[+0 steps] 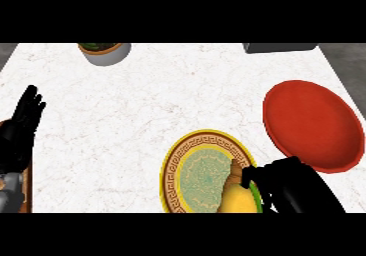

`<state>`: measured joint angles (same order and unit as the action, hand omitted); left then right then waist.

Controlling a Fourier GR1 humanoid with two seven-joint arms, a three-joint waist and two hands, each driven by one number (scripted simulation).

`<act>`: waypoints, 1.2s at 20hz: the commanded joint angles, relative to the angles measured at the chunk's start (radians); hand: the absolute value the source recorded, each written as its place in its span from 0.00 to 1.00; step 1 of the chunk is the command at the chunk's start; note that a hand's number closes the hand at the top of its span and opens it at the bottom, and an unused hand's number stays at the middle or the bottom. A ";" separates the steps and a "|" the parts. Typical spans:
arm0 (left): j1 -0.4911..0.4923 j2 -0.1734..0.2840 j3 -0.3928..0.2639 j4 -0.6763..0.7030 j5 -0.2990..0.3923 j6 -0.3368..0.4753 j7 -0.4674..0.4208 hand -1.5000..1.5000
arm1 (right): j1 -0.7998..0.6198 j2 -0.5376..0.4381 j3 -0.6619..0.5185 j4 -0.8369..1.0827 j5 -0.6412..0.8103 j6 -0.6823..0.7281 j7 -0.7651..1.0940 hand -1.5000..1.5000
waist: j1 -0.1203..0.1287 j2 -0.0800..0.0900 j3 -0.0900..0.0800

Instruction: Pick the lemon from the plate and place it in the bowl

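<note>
The lemon (239, 201) is yellow and lies on the near right part of a patterned plate (187, 165) with a yellow rim. My right hand (293, 189) is curled against the lemon's right side and hides part of it. A red bowl (313, 125) sits to the right, just beyond that hand. My left hand (17, 134) rests open at the left edge with its fingers pointing up.
A grey pot (106, 52) with something green in it stands at the far left of the white marble counter (156, 95). A dark object (280, 47) lies at the far right edge. A brown object (25, 200) shows beside my left forearm.
</note>
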<state>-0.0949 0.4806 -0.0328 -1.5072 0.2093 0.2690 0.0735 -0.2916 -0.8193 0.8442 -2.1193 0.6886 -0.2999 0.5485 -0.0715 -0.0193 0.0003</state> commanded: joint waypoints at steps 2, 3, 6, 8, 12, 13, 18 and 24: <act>0.020 -0.008 0.001 -0.022 0.008 -0.018 -0.015 0.50 | 0.122 -0.236 -0.263 -0.221 -0.189 -0.074 -0.028 1.00 | 0.016 0.011 0.002; -0.034 -0.009 -0.017 -0.014 -0.020 0.003 0.029 0.50 | 0.154 -0.275 -0.297 -0.280 -0.215 -0.043 0.006 1.00 | 0.015 0.012 0.001; 0.015 0.000 -0.002 -0.105 -0.008 -0.007 0.040 0.50 | 0.239 -0.311 -0.454 -0.175 -0.365 -0.093 -0.126 1.00 | 0.051 0.015 0.002; -0.049 -0.010 -0.010 -0.048 -0.014 -0.018 0.055 0.50 | 0.289 -0.335 -0.542 -0.154 -0.484 -0.080 -0.214 1.00 | 0.039 0.017 0.002; -0.060 -0.016 -0.013 -0.058 -0.018 -0.031 0.083 0.50 | 0.280 -0.283 -0.653 0.022 -0.673 0.003 -0.396 1.00 | 0.062 0.019 0.002; 0.015 -0.034 -0.027 -0.087 -0.033 -0.028 0.026 0.50 | 0.270 -0.251 -0.647 0.134 -0.663 0.013 -0.471 1.00 | 0.078 0.020 0.002; -0.118 -0.082 -0.021 0.046 -0.056 -0.030 0.010 0.50 | 0.109 -0.169 -0.674 0.422 -0.690 0.146 -0.607 1.00 | 0.086 0.027 0.000; -0.041 -0.046 0.004 -0.071 -0.051 -0.081 0.055 0.50 | -0.059 0.008 -0.615 0.714 -0.549 0.173 -0.708 1.00 | 0.096 0.023 0.000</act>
<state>-0.1526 0.4189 -0.0450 -1.5301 0.1559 0.2144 0.1010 -0.2444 -0.9086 0.1991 -1.5657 0.0698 -0.1483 -0.1199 0.0174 0.0047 0.0007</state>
